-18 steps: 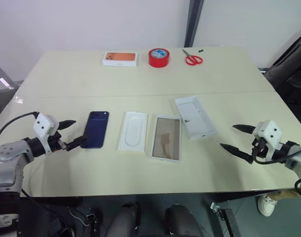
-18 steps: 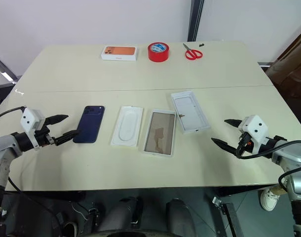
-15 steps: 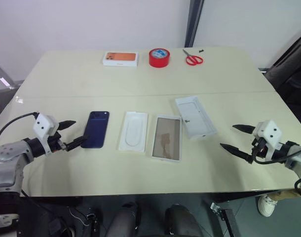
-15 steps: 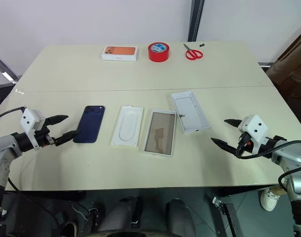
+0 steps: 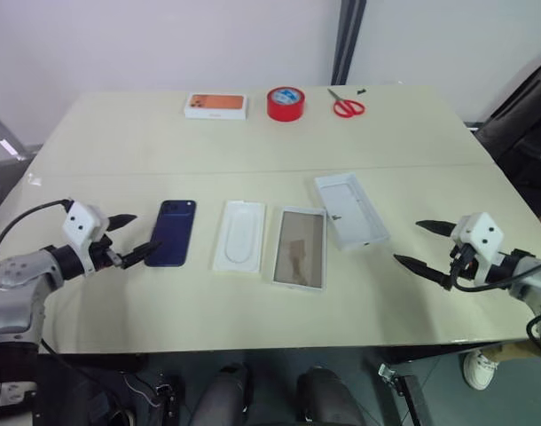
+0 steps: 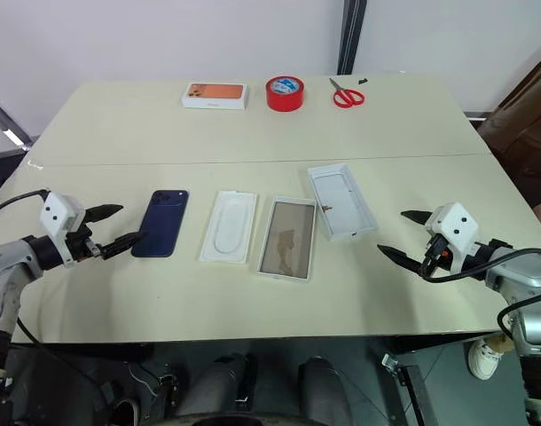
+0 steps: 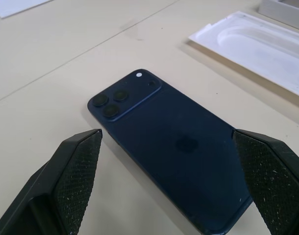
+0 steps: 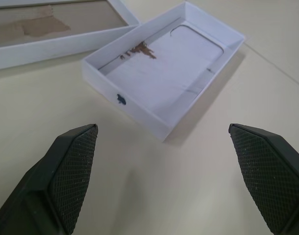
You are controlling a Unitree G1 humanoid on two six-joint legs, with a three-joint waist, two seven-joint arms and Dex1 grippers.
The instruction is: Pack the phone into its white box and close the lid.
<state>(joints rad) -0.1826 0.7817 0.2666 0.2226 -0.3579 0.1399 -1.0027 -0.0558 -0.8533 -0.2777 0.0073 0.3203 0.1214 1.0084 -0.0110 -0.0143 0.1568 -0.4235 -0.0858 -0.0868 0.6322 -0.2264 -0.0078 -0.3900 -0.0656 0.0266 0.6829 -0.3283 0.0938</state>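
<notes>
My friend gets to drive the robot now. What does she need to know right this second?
Left gripper: open, empty, right beside the phone.
Right gripper: open, empty, near the lid.
Phone lies face down on the table. To its right come the white insert, then the white box open side up, then the lid, inside facing up.
Done: nothing packed yet.
Left: pick up the phone, lay it in the white box, flip the lid over and close it on top.

Bright even light, soft shadows, sharp.
</notes>
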